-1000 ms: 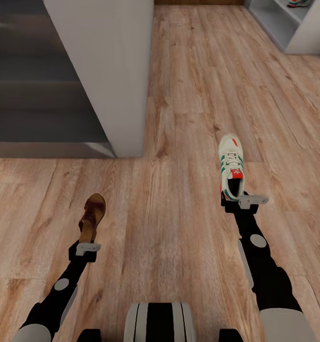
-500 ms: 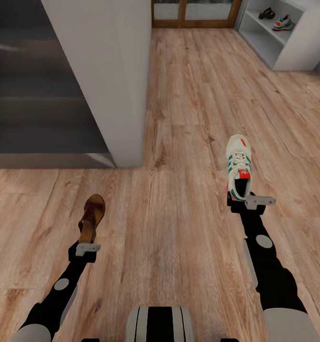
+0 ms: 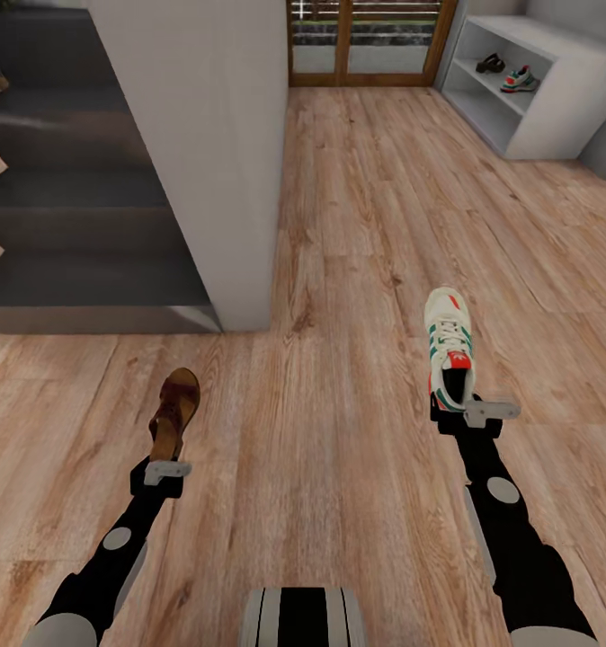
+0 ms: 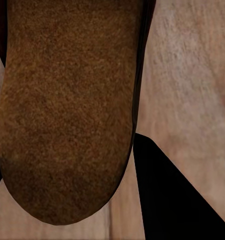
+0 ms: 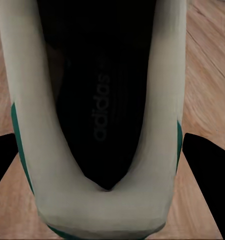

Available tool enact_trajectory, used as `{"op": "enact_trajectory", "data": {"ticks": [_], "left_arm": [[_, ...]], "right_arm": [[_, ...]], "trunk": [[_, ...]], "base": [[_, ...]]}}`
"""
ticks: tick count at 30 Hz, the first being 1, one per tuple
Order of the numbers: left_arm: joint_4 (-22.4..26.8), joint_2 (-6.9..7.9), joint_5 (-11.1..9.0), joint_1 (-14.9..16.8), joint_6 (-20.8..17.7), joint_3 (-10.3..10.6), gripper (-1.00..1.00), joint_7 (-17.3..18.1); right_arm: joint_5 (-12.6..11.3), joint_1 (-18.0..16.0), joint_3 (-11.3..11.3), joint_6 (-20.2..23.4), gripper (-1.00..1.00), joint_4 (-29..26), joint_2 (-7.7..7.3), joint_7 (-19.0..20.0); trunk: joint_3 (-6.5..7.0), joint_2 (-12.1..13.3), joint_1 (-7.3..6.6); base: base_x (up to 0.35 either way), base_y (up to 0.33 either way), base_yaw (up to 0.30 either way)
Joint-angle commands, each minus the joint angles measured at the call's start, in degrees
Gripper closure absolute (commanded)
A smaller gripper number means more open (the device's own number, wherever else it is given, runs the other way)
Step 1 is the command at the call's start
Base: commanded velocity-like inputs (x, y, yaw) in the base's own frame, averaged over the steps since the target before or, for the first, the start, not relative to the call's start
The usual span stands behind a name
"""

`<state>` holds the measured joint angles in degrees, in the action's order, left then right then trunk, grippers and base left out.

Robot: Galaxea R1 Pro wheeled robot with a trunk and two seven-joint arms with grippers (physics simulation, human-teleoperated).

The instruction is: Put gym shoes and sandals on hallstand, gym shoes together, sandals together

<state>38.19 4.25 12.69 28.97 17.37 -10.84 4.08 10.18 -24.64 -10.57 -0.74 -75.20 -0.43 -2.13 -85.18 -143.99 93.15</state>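
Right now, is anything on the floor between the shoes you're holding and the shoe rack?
Nothing visible. The sneaker and sandal are held over bare wood floor, which runs open to the shoe rack far ahead on the right. The white wall stands off to the left.

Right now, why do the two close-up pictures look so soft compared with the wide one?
Head view: even light, floor planks crisp, the shoe rack far and small. Left wrist view: the sandal sits so near the lens that its sole is a grainy blur. Right wrist view: the gym shoe looks stretched and soft, its opening black.
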Motion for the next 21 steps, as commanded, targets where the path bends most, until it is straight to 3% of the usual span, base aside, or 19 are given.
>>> {"op": "enact_trajectory", "data": {"ticks": [1,5,11,18,21], "left_arm": [[-0.1,-0.08,0.6,0.0,0.2,-0.4,1.00,0.5],[-0.2,-0.16,0.6,0.0,0.3,-0.3,1.00,0.4],[-0.4,-0.21,0.5,0.0,0.3,-0.4,1.00,0.3],[-1.1,-0.11,-0.4,-0.8,0.3,-0.4,1.00,0.1],[-1.4,-0.01,-1.2,-1.1,0.3,-0.4,1.00,0.0]], "right_arm": [[0.6,0.6,0.0,-0.1,1.00,0.1,-0.01,-0.2],[0.6,3.4,-0.1,-0.3,1.00,2.0,-0.17,-0.2],[0.3,9.0,-2.3,-4.4,1.00,7.8,-1.10,-0.3],[0.2,11.8,-3.2,-17.1,1.00,20.5,-0.93,-0.4],[0.2,11.9,-3.2,-19.1,1.00,22.9,-0.90,-0.4]], "trunk": [[0.20,0.0,-0.03],[1.09,0.1,-0.14],[2.42,0.1,-0.29],[3.97,0.2,-0.47],[4.63,0.3,-0.55]], "base": [[0.000,0.000,0.000],[0.000,0.000,0.000],[0.000,0.000,0.000],[0.000,0.000,0.000],[0.000,0.000,0.000]]}}
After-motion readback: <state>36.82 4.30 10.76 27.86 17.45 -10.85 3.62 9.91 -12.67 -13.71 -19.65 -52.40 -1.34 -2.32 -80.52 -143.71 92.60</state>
